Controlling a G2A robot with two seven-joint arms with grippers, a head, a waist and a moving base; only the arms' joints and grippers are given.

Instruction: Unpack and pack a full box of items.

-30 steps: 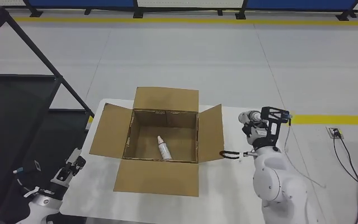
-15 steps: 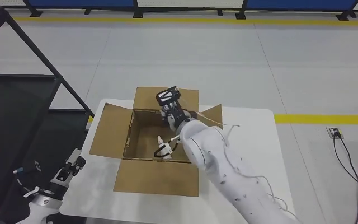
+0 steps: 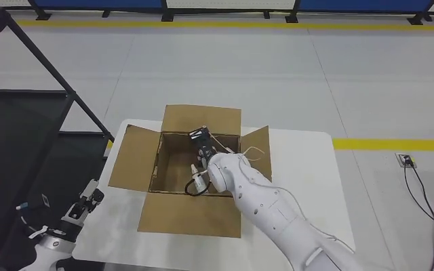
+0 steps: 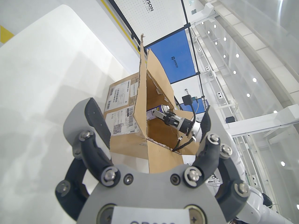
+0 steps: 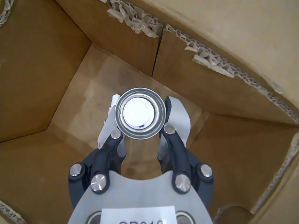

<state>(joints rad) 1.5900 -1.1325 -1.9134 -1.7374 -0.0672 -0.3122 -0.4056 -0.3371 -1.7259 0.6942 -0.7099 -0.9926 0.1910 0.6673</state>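
Observation:
An open cardboard box point(image 3: 201, 215) stands on the white table point(image 3: 298, 176), its flaps spread out. My right gripper point(image 3: 201, 161) is down inside it, shut on an upright spray can point(image 5: 140, 117) with a metal rim and white cap. The right gripper point(image 5: 141, 108) holds the can above the box floor. A small white bottle point(image 3: 196, 180) lies on that floor, visible from above, with its nozzle point(image 5: 114, 100) showing. My left gripper point(image 3: 91, 196) hangs open and empty off the table's near left corner. From the left gripper point(image 4: 149, 115) I see the can point(image 4: 155, 111) inside the box point(image 4: 121, 117).
A black frame and dark panel point(image 3: 41, 135) stand left of the table. Bare tabletop lies right of the box. The box's right flap point(image 3: 258, 159) is partly hidden by my right arm. Shipping labels point(image 4: 119, 99) cover the box's outer side.
My right arm swung from the table's right side over the box and then lowered into it with the can. The left arm has not moved.

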